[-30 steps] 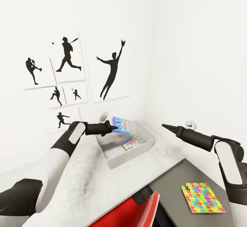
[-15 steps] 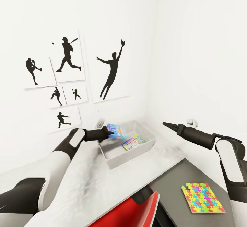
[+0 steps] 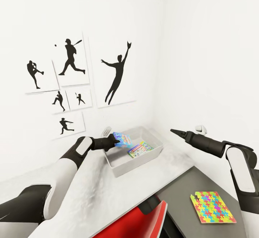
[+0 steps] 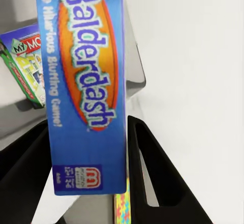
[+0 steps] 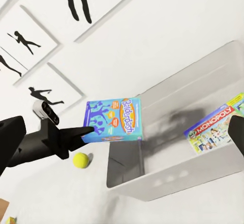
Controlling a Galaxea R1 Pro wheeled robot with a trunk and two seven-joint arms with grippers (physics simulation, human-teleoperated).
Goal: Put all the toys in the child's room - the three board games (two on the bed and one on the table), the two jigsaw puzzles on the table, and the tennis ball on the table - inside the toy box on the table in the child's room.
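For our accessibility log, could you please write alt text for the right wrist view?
The left gripper holds a blue Balderdash board game over the left end of the grey toy box, where a Monopoly game already lies. A tennis ball rests on the table beside the box, below silhouette sports pictures on the white wall.
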